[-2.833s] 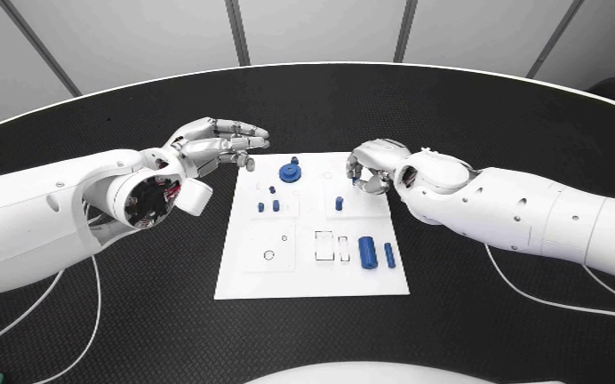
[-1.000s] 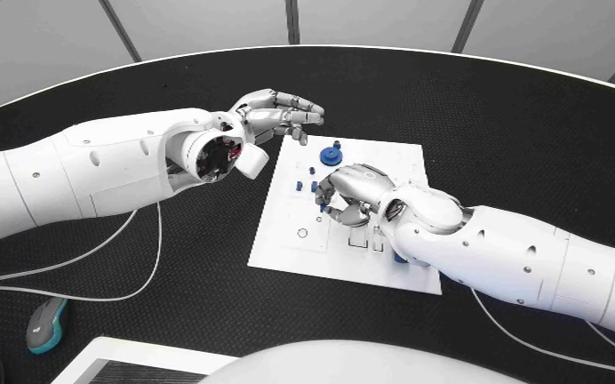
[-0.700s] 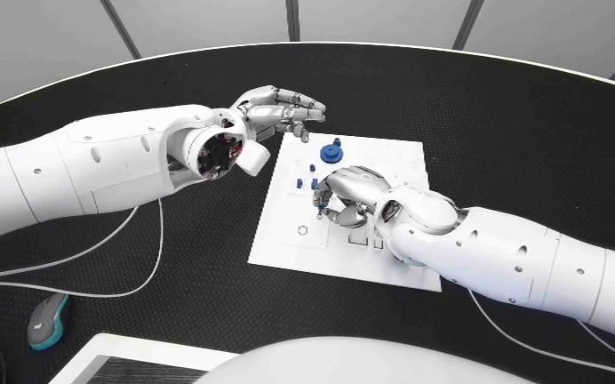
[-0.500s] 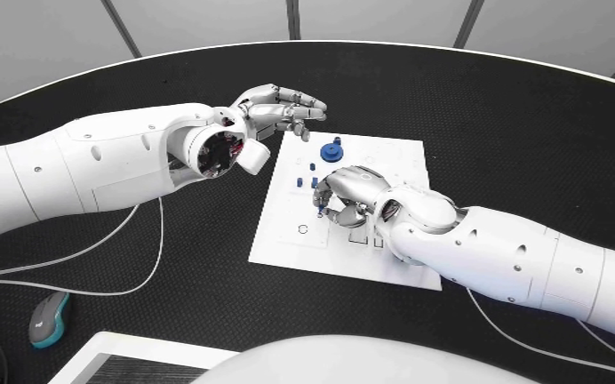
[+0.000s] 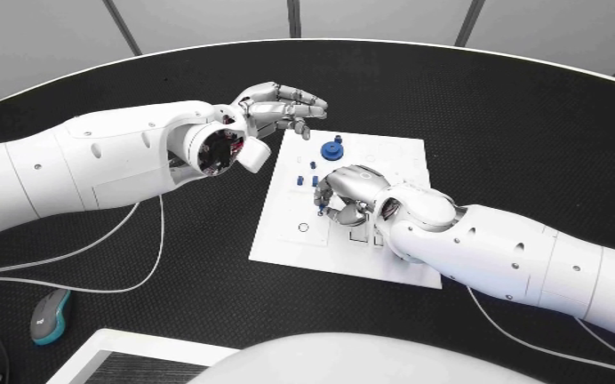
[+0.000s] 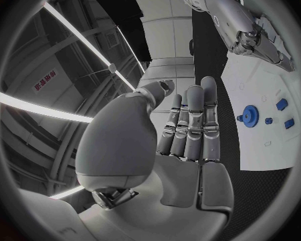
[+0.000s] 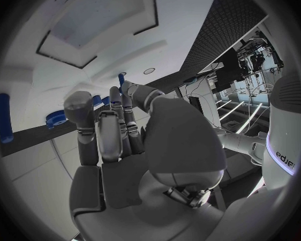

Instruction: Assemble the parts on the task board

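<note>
While the right hand point(image 5: 346, 196) pinched a small blue peg point(image 5: 319, 209) over the board point(image 5: 391, 157), assembly stood partway.
Round part point(image 5: 333, 149) and pegs point(image 5: 305, 179) stood seated; slots looked unfilled; the left hand point(image 5: 280, 110) hovered beside the board, fingers loosely curled, empty.

You see a white board point(image 5: 391, 158) with blue parts point(image 5: 332, 150) on a black desk point(image 5: 487, 117); silver hands point(image 5: 284, 109).

right hand point(image 5: 348, 196) over task board point(image 5: 397, 157) centre, far corner open
</note>
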Controlling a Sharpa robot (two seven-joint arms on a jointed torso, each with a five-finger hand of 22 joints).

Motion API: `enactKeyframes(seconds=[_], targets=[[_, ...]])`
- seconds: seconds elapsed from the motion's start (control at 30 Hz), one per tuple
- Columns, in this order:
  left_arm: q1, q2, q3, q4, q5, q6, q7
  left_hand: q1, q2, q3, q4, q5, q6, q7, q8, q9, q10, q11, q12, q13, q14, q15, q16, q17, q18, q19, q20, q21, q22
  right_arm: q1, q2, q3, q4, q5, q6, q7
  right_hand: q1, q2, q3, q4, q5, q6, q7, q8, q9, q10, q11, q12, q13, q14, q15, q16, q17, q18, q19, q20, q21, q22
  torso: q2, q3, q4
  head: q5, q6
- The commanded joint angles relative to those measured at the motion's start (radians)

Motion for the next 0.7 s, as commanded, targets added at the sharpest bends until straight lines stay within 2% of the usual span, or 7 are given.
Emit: enactKeyframes(seconds=[0.03, 0.7], targets=[[0.000, -0.001, 0.000, 0.000, 0.000, 0.000, 0.000, 0.001, 0.002, -0.007, -0.001, 0.000, 0.000, 0.002, 0.004, 0.001, -0.005, 0.002, 0.003, -0.001, -0.006, -0.001, -0.007, -0.001, 0.007, -0.003, 0.002, -0.006, -0.001, 0.000, 0.000, 0.000, -0.002, 0.000, 0.004, -0.002, -0.010, -0.002, -0.005, 0.003, -0.002, 0.001, -0.003, 0.002, 0.001, 0.004, 0.001, -0.005, -0.002, 0.048, -0.007, 0.003, 0.002, -0.020, 0.008, -0.001, 0.005, 0.001, 0.000, -0.0005, 0.0000, 0.000, -0.002], [0.001, -0.002, 0.000, 0.001, 0.000, 0.001, -0.003, 0.003, 0.003, -0.009, 0.000, 0.001, -0.001, 0.002, 0.006, 0.001, -0.006, 0.001, 0.004, -0.001, -0.007, -0.002, -0.007, -0.002, 0.008, -0.003, 0.003, -0.008, -0.003, -0.002, 0.006, -0.001, -0.004, 0.000, 0.024, -0.004, -0.010, -0.001, -0.005, 0.003, -0.002, 0.000, -0.003, 0.002, 0.001, 0.003, 0.001, -0.006, -0.002, 0.048, -0.007, 0.002, 0.001, -0.020, 0.007, -0.001, 0.003, 0.000, 0.001, -0.0002, -0.0002, 0.002, -0.006]])
